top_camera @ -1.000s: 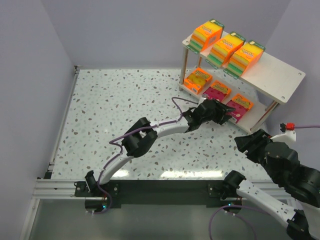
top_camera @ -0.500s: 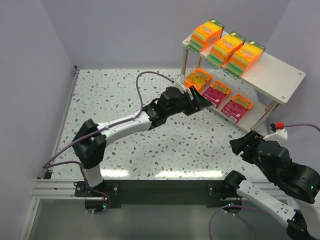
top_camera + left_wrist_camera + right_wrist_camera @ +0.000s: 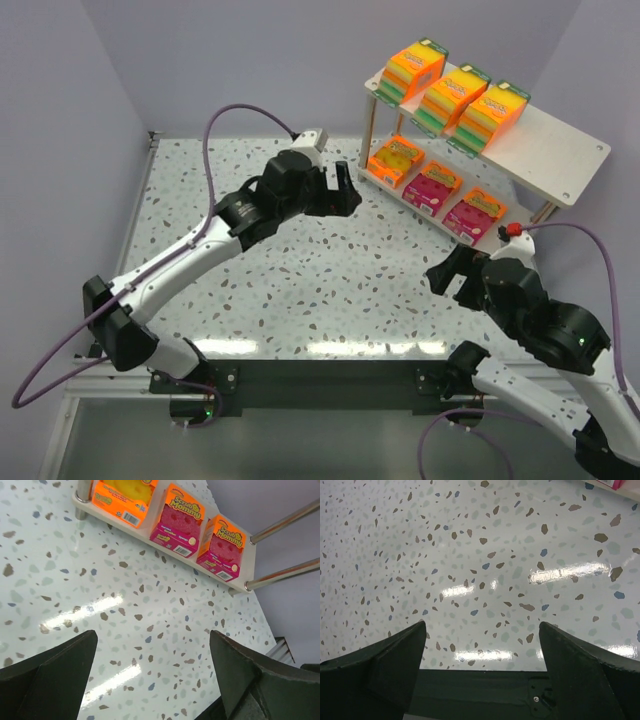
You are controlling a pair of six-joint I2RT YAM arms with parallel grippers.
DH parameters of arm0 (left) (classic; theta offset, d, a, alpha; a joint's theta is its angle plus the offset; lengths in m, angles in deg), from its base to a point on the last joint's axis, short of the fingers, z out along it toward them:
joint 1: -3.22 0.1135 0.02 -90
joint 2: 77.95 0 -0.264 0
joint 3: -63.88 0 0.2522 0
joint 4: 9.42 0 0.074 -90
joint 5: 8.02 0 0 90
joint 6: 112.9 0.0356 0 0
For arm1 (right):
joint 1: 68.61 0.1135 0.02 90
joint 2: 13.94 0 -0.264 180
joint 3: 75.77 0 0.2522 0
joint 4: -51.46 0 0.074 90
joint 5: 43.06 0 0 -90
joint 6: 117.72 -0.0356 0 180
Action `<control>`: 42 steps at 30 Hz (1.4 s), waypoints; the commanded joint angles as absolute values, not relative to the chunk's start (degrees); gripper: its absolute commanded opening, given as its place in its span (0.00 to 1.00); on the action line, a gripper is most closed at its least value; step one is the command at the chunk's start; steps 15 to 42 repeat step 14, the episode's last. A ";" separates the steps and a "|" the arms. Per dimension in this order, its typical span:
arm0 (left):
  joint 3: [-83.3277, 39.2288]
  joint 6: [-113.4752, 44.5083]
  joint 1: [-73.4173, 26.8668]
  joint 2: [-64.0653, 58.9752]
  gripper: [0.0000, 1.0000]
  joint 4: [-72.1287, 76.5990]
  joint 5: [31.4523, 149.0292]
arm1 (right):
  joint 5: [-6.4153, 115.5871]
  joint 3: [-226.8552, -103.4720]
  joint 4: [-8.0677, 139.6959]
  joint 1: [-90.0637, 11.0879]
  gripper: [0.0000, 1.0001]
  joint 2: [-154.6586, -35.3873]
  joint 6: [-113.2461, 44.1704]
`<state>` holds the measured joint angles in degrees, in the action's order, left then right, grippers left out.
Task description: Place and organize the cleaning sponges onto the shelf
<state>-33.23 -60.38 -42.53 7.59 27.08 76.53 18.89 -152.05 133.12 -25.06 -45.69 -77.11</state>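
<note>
Left wrist | left tool [image 3: 152, 635] spread, empty | sponges [image 3: 181, 522] ahead, on shelf [image 3: 143, 530]

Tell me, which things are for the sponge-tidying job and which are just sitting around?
For the job:
- the shelf
- three thick orange packs on its top board
- one flat orange pack and two pink packs on its bottom board

Just there:
- the speckled table
- the plain walls

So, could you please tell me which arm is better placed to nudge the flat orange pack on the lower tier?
Left: the left gripper, open, hovers beside the orange pack; the right gripper sits nearer the shelf's opposite end.
</note>
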 commanded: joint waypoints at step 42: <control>-43.13 -46.63 -40.28 -2.98 1.00 38.18 73.19 | 16.55 -150.70 123.84 -24.85 0.98 -49.10 -71.93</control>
